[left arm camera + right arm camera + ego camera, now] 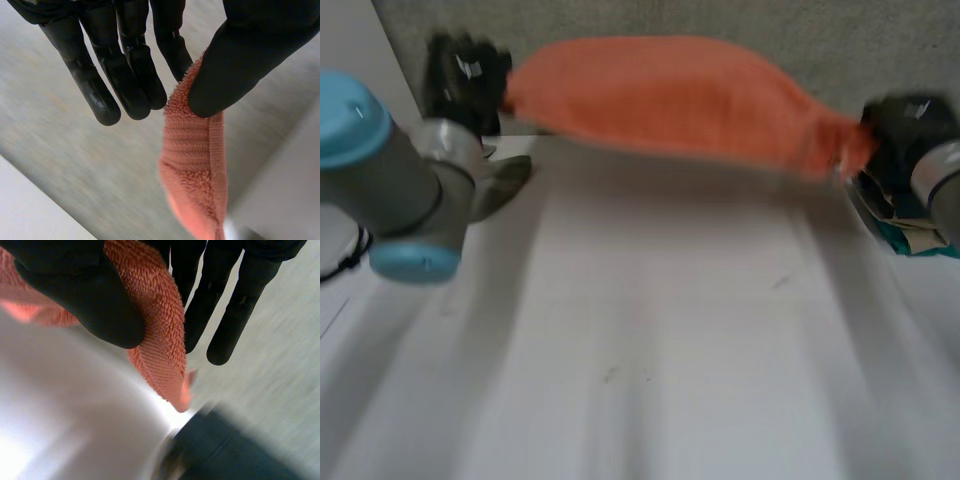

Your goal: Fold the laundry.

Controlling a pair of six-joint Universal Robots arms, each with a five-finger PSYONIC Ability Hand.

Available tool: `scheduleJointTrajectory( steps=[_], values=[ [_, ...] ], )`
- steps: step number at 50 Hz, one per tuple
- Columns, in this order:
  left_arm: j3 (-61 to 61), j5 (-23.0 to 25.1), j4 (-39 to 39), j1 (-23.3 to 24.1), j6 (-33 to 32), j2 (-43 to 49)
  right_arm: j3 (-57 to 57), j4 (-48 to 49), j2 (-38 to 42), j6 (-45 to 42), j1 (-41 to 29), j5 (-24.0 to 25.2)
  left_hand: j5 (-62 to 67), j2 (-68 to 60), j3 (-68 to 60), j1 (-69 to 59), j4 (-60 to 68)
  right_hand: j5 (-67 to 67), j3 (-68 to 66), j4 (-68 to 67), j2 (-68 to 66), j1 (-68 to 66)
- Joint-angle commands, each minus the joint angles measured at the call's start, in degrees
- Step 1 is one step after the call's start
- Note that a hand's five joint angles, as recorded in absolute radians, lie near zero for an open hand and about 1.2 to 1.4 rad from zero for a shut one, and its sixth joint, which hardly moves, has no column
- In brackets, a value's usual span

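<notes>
Both ends of the orange towel gripped

Left robot hand pinches one end, thumb against finger; right robot hand pinches the other. It hangs stretched between them, over the counter's far edge.

We see a white surface in the near part, a grey speckled wall beyond its far edge, and dark and teal clutter at far right.

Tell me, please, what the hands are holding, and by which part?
Both hold the orange towel, stretched between them: the left hand pinches one end, the right hand the opposite end.
</notes>
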State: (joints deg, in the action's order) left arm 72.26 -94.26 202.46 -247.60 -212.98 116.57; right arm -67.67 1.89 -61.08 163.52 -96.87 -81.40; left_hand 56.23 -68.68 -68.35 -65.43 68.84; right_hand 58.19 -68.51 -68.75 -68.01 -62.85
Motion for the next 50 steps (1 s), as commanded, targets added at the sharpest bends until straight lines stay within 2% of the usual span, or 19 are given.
scheduleJointTrajectory(
  steps=[1, 7, 8, 11, 16, 18, 25, 30, 33, 42, 46, 50],
  values=[
    [10.88, 2.24, 0.22, 0.36, 1.34, 3.22, -1.94, -8.83, 8.96, 0.22, 0.19, 1.07, 13.77, -11.32, -11.65, -14.57, 11.16, 11.81, -11.49, -11.25, -11.99, -17.15],
    [13.6, 2.33, 0.13, 1.06, 1.43, 4.37, -3.34, -12.34, 10.72, 0.13, 0.72, 1.15, 13.77, -11.32, -11.65, -14.57, 11.16, 11.81, -11.49, -11.25, -11.99, -17.15],
    [14.48, 2.33, 0.13, 0.98, 1.43, 3.76, -3.6, -12.79, 10.46, 0.22, 0.72, 1.33, 13.77, -11.32, -11.65, -14.57, 11.16, 5.54, -5.22, -4.98, -5.72, -10.88],
    [15.88, 2.42, 0.13, 0.8, 1.52, 0.87, -4.74, -13.49, 9.41, -0.04, 1.07, 1.59, 13.77, -11.32, -11.65, -14.57, 11.16, -27.2, 27.52, 27.77, 27.02, 21.86],
    [18.17, 2.42, 0.04, 1.06, 1.69, -3.01, -7.91, -13.06, 4.58, -1.97, 2.39, 1.94, 13.77, -11.32, -11.65, -14.57, 11.16, -43.62, 43.94, 44.18, 43.43, 38.28],
    [18.79, 2.42, 0.04, 1.15, 1.69, -4.24, -9.4, -12.88, 2.38, -3.9, 2.48, 2.21, 13.77, -11.32, -11.65, -14.57, 11.16, -43.97, 44.3, 44.54, 43.79, 38.64],
    [21.08, 2.68, 0.04, 1.94, 1.69, -8.55, -18.45, -11.21, -6.32, -19.45, 2.74, 7.04, 13.77, -11.32, -11.65, -14.57, 11.16, -42.97, 43.29, 43.53, 42.78, 37.63],
    [21.25, 2.77, 0.04, 2.47, 1.96, -9.25, -28.71, -7.01, -11.85, -27.63, 2.74, 7.04, 13.77, -11.32, -11.65, -14.57, 11.16, -41.96, 42.28, 42.52, 41.78, 36.62],
    [21.25, 2.77, 0.04, 2.47, 2.75, -9.34, -32.6, -4.19, -13.88, -26.24, 2.57, 6.43, 13.77, -11.32, -11.65, -14.57, 11.16, -39.95, 40.27, 40.51, 39.77, 34.61],
    [21.6, 2.77, -0.13, 2.12, 5.03, -9.25, -40.61, 1.0, -15.83, -2.1, -1.46, -0.95, 13.77, -11.32, -11.65, -14.57, 11.16, -31.19, 31.52, 31.76, 31.01, 25.86],
    [22.04, 2.86, -0.13, 1.85, 5.56, -9.25, -40.96, 4.68, -14.77, 1.97, -2.79, -1.65, 13.77, -11.32, -11.65, -14.57, 11.16, -29.69, 30.01, 30.25, 29.51, 24.35],
    [22.22, 2.95, -0.13, 1.85, 5.65, -9.17, -40.61, 8.29, -12.84, 2.33, -3.06, -2.8, 13.77, -11.32, -11.65, -14.57, 11.16, -28.33, 28.66, 28.9, 28.15, 23.0]
  ],
)
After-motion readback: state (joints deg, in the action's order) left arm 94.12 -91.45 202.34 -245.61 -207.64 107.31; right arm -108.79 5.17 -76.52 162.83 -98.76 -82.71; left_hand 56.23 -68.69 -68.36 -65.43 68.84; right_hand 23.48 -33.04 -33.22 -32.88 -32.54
